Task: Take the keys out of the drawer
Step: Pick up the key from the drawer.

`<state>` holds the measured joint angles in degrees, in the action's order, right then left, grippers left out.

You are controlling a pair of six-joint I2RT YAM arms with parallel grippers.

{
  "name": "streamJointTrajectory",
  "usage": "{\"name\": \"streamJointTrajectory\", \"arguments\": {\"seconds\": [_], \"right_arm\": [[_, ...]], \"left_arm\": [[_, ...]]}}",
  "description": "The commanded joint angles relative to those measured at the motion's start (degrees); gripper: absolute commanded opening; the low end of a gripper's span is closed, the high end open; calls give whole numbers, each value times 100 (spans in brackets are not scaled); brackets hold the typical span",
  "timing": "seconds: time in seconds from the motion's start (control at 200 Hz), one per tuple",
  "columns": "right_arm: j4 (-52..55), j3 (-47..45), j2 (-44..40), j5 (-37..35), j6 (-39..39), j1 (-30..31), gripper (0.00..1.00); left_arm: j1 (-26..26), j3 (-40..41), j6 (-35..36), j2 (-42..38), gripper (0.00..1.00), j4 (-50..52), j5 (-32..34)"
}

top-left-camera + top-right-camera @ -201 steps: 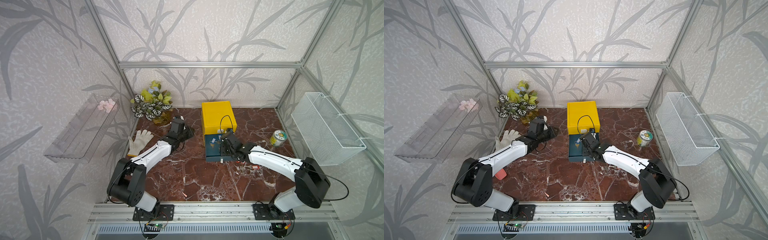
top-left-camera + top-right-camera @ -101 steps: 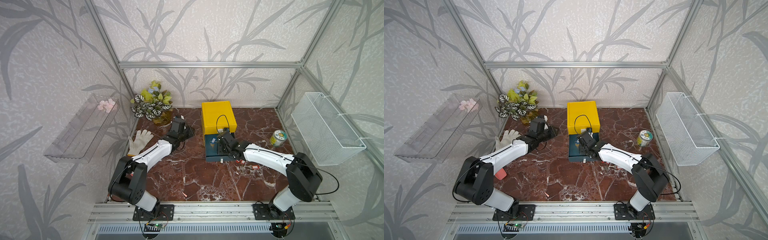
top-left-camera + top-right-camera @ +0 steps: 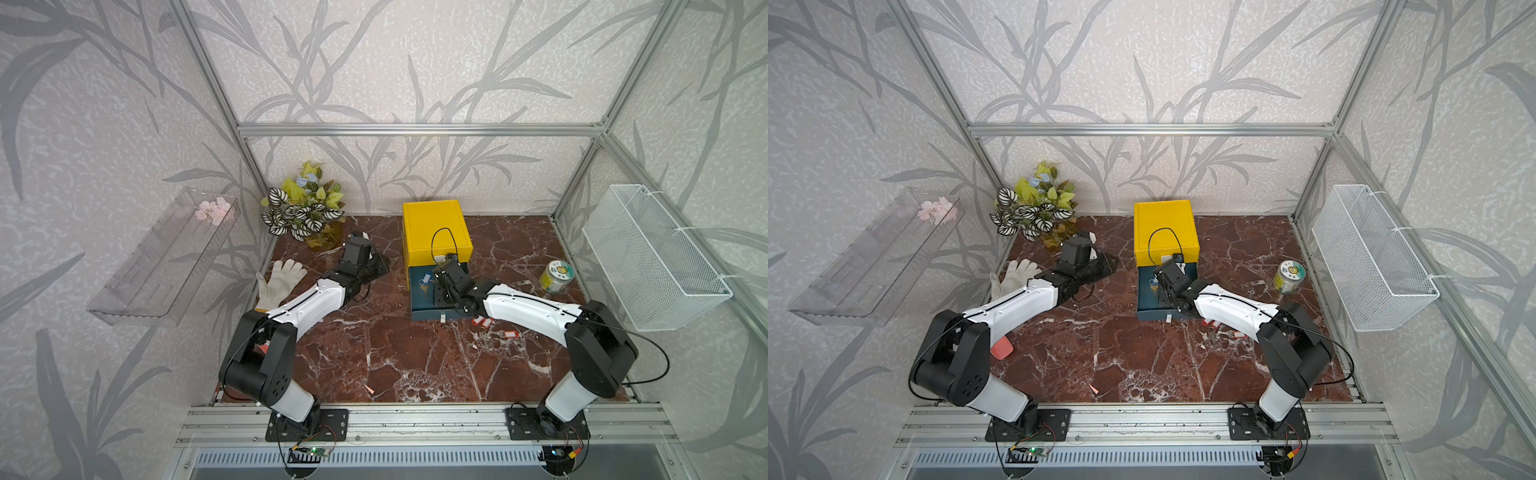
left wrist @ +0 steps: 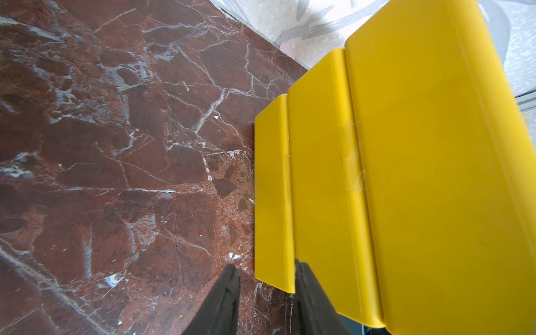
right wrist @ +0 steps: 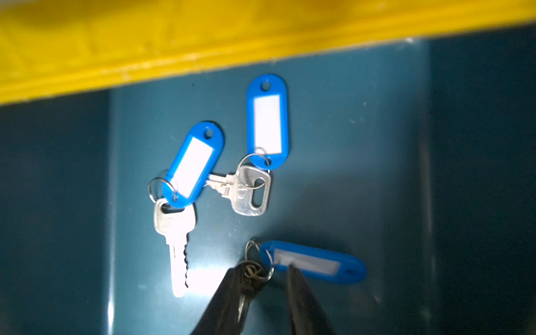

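The teal drawer (image 3: 419, 308) stands pulled out of the yellow box (image 3: 434, 228). Three keys with blue tags lie on its floor: one (image 5: 193, 164), a second (image 5: 267, 121) and a third (image 5: 314, 265). My right gripper (image 5: 265, 272) is down inside the drawer, open, its fingers either side of the third key's ring. It also shows in both top views (image 3: 438, 282) (image 3: 1162, 286). Red-tagged keys (image 3: 484, 322) (image 3: 1214, 324) lie on the table in front of the drawer. My left gripper (image 4: 266, 275) hangs well above the table, open and empty, beside the box's left side.
A white glove (image 3: 280, 280) and a potted plant (image 3: 305, 208) are at the back left. A jar (image 3: 556, 276) stands at the right, below a wire basket (image 3: 648, 257) on the wall. A clear shelf (image 3: 166, 257) hangs on the left wall. A pink scrap (image 3: 369, 389) lies near the front.
My right gripper has moved a little left and further into the drawer, and its elbow has swung inward. The left arm has not moved.
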<state>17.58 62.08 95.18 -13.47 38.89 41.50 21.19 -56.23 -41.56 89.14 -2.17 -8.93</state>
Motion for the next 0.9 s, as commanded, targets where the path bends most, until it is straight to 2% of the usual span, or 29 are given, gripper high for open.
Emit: {"name": "streamJointTrajectory", "arguments": {"seconds": [0.0,0.36,0.51,0.895], "right_arm": [[-141,145,163,20,-84,-70,28],[-262,205,28,44,-182,-93,4],[-343,177,-160,138,-181,-147,0],[-191,-42,-842,337,-47,-339,0]], "left_arm": [[-41,-161,83,50,35,5,2],[-36,-177,86,64,35,-2,1],[-36,-240,136,86,35,63,12],[-47,-222,139,90,35,33,74]]}}
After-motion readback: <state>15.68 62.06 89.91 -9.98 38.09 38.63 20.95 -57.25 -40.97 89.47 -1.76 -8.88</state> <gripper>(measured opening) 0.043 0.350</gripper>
